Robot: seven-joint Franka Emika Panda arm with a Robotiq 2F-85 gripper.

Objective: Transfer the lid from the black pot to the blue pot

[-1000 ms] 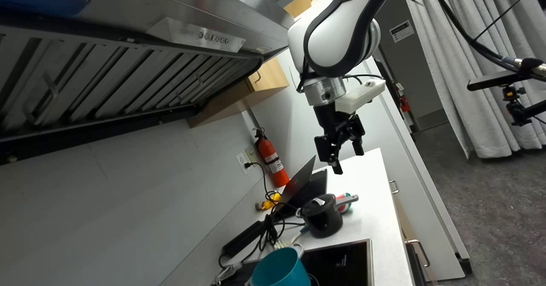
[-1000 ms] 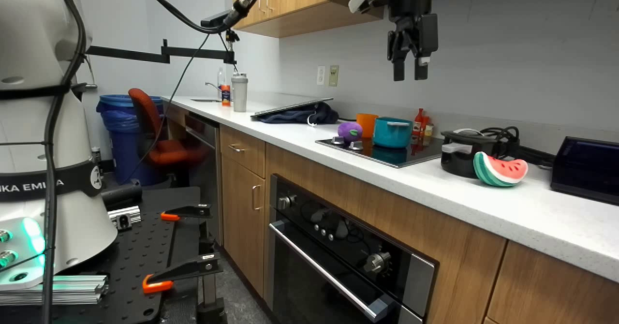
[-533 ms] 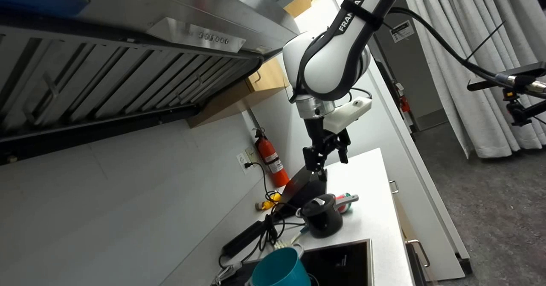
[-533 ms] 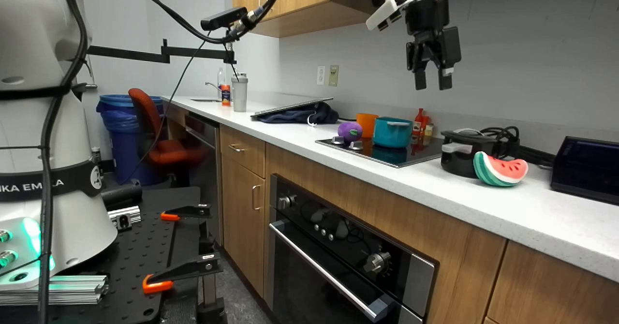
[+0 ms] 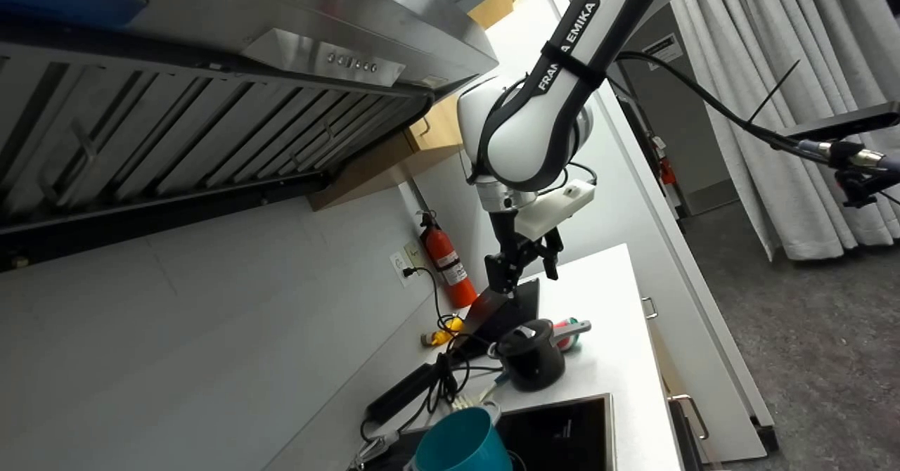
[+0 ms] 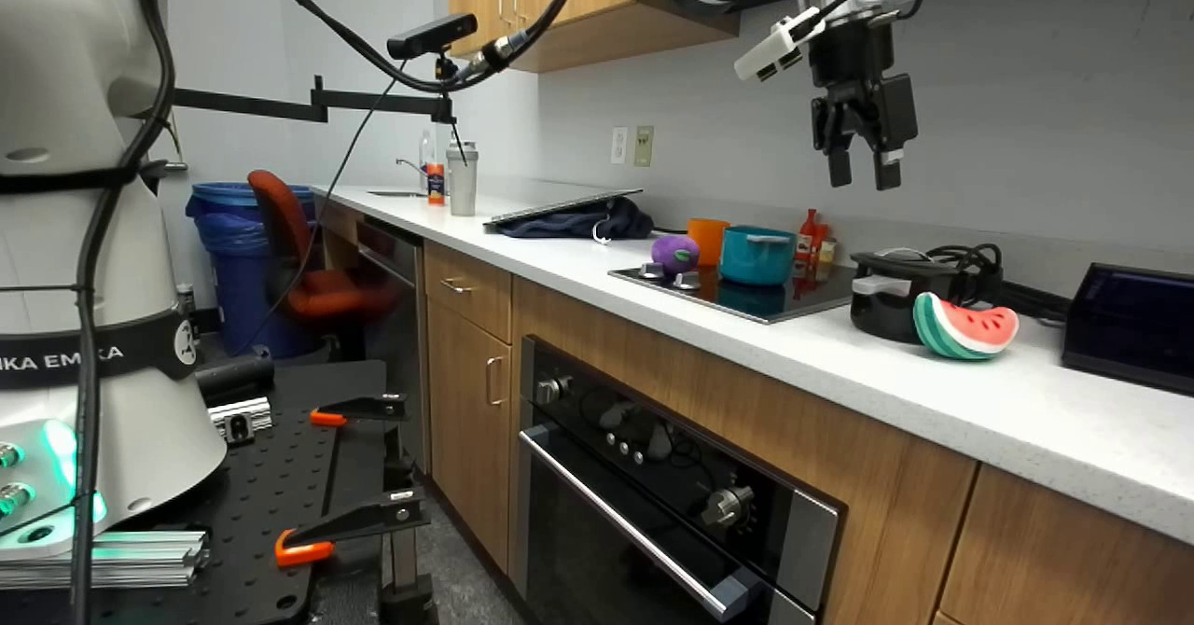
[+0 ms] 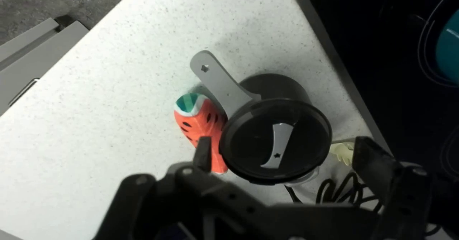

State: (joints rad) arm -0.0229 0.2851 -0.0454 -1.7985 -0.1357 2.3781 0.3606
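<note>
The black pot (image 5: 538, 371) stands on the white counter with its grey handle out; it shows also in an exterior view (image 6: 877, 315) and the wrist view (image 7: 274, 84). The dark lid (image 7: 247, 148) with a grey grip strip (image 7: 281, 143) lies on top of it. The blue pot (image 6: 756, 256) stands without a lid on the cooktop, also in an exterior view (image 5: 464, 444), and partly at the right edge of the wrist view (image 7: 450, 52). My gripper (image 6: 864, 180) is open and empty, above the black pot and apart from the lid, also in an exterior view (image 5: 532, 285).
A watermelon toy (image 7: 200, 121) lies against the black pot. Black cables (image 5: 443, 386) and a dark device (image 6: 1129, 326) are close by. An orange cup (image 6: 707, 241), a purple toy (image 6: 674, 254) and red bottles (image 6: 808, 233) stand round the blue pot. A range hood (image 5: 211, 126) hangs above.
The gripper has moved down and across toward the black pot, to the right in an exterior view, staying open. The pots and lid have not moved.
</note>
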